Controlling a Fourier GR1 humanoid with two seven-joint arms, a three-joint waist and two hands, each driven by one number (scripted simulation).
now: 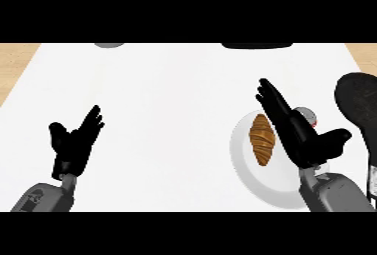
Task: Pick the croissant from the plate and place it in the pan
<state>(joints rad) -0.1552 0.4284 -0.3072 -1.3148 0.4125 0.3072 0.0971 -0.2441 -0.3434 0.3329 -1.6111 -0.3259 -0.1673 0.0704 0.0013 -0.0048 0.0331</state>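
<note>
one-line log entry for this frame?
phase: pre-grasp | croissant: on plate | right hand: open, over plate beside croissant | left hand: open, resting | pan: right edge

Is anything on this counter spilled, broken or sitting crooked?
Nothing stands out. The croissant lies whole on the white plate, and the dark pan sits at the right edge. The right hand is open beside the croissant; the left hand rests open.

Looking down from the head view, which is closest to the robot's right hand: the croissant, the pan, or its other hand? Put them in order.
From the right hand:
1. Croissant, just to its left on the plate.
2. Pan, to its right at the counter's edge.
3. Left hand, far across the counter.
</note>
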